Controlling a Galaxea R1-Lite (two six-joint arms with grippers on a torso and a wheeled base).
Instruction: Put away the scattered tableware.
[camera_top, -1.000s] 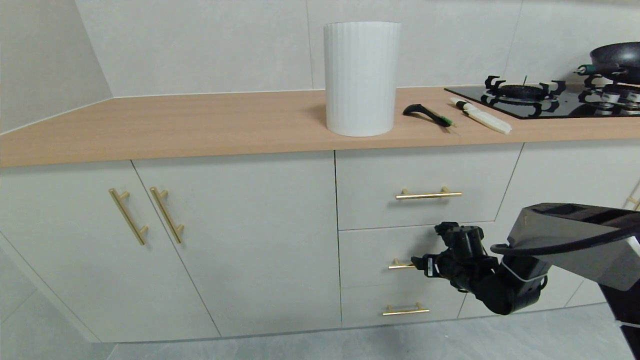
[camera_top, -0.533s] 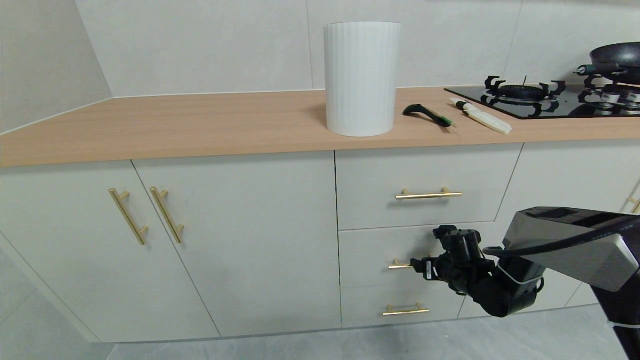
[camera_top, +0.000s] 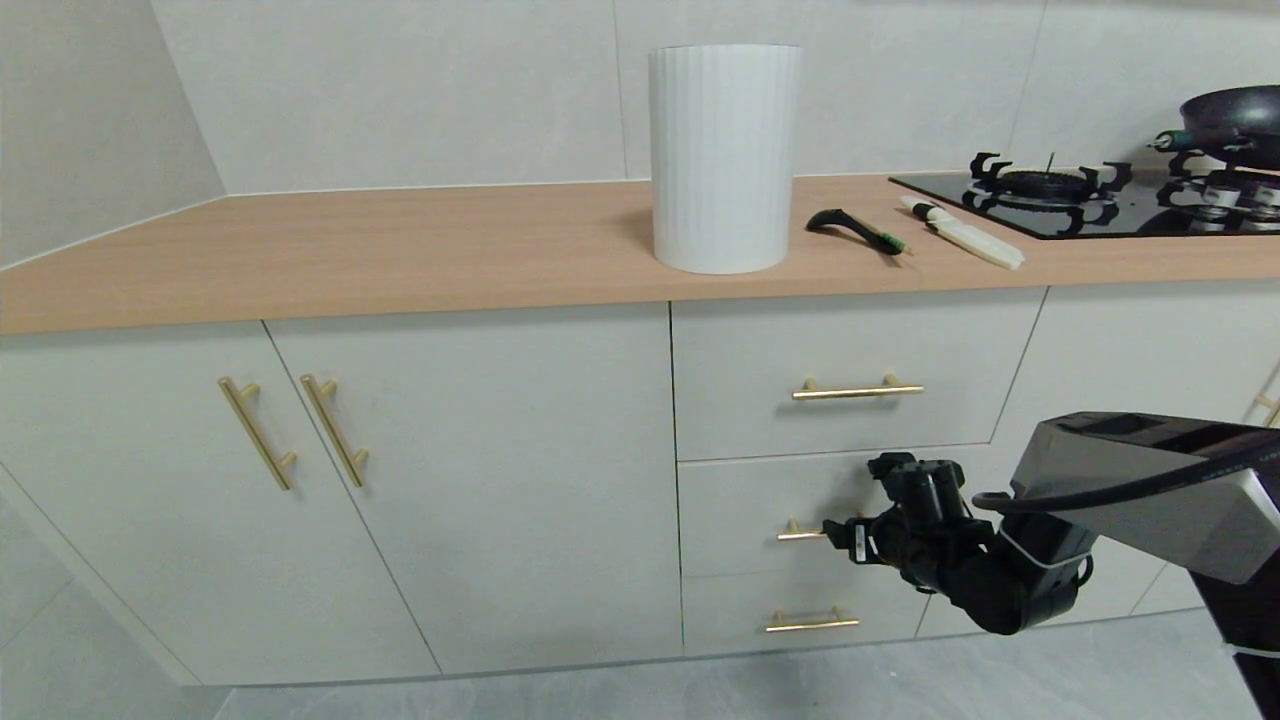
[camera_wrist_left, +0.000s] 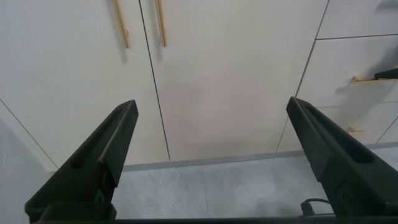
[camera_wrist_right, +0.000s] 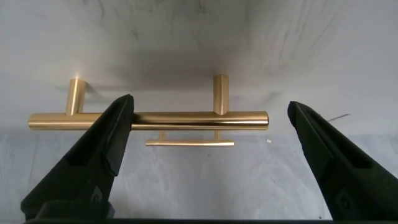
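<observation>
We are seeing the right pincer (camera_top: 838, 531) hanging low in front of the drawer stack, its jaws spread wide. It is pointing at the middle drawer handle (camera_top: 800, 533). From the right wrist, the right pincer (camera_wrist_right: 209, 107) is framing that brass bar (camera_wrist_right: 149, 118). One end of the bar is passing behind a finger (camera_wrist_right: 102, 149) and the other end is lying in the gap. We cannot tell whether any finger is touching it. The bottom drawer handle (camera_wrist_right: 189, 143) is showing just beyond, and the top drawer handle (camera_top: 857, 390) is sitting above the pincer.

The tableware is lying well above this pincer, up on the tabletop (camera_top: 400, 250). A black utensil (camera_top: 855, 228) with a green tip is resting almost straight over the pincer. A white utensil (camera_top: 965, 232) is lying just beside it, on the side toward the gas hob (camera_top: 1080, 195). The two are lying close together but apart. A tall white ribbed container (camera_top: 723, 155) is standing upright on the utensils' other side. A dark pan (camera_top: 1235, 120) is sitting on the far burner.

The left pincer (camera_wrist_left: 211, 107) is also gaping wide and holding nothing. It is facing the double cabinet doors, whose two brass handles (camera_wrist_left: 121, 25) are showing beyond it above the grey floor (camera_wrist_left: 205, 186).

A small white tag (camera_top: 862, 541) is sitting on the right pincer's body, with its print too small for us to read.
</observation>
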